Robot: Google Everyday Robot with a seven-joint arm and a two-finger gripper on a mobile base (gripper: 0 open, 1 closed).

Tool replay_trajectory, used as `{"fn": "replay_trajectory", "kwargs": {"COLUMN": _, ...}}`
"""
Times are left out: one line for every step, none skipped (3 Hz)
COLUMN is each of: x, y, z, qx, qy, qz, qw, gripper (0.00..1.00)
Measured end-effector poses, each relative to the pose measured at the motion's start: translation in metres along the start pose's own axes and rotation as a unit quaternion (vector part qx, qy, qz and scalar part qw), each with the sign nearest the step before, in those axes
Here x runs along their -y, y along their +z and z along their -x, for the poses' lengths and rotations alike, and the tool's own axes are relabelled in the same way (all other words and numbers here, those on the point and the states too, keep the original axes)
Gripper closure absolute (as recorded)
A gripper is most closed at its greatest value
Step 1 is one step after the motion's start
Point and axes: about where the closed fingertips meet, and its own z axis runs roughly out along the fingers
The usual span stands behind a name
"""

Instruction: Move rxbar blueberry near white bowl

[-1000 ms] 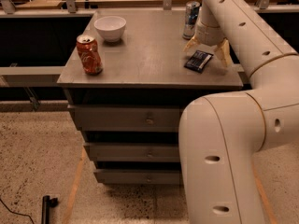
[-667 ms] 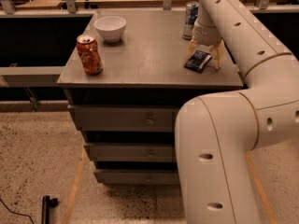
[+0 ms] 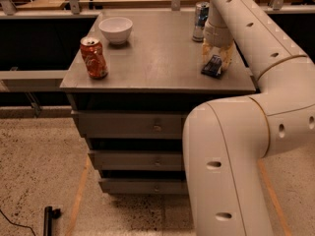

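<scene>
The rxbar blueberry, a flat dark-blue bar, lies on the grey table near its right front edge. My gripper points down over the bar's far end. Its two pale fingers stand open on either side of the bar, low at the tabletop. The white bowl sits at the table's far left, well apart from the bar. My arm comes in from the lower right and hides the table's right rim.
An orange-red soda can stands near the table's left front edge. A tall blue-and-silver can stands at the back, just behind my gripper. Drawers are below the tabletop. A railing runs behind the table.
My gripper has come down lower over the bar, so its fingers now straddle the bar. The bar has shifted a little to the right and turned; the bowl and cans have stayed in place.
</scene>
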Motion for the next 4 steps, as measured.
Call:
{"fn": "replay_trajectory", "kwargs": {"x": -0.001, "y": -0.002, "z": 0.000, "qx": 0.000, "qy": 0.001, "qz": 0.000, "qw": 1.0000, "gripper": 0.77}}
{"fn": "replay_trajectory", "kwargs": {"x": -0.001, "y": -0.003, "z": 0.000, "qx": 0.000, "qy": 0.001, "qz": 0.000, "qw": 1.0000, "gripper": 0.89}}
{"fn": "replay_trajectory", "kwargs": {"x": -0.001, "y": -0.003, "z": 0.000, "qx": 0.000, "qy": 0.001, "qz": 0.000, "qw": 1.0000, "gripper": 1.00}}
{"fn": "replay_trajectory", "kwargs": {"x": 0.003, "y": -0.029, "z": 0.008, "qx": 0.019, "qy": 0.026, "qz": -0.066, "qw": 0.9973, "gripper": 1.00}}
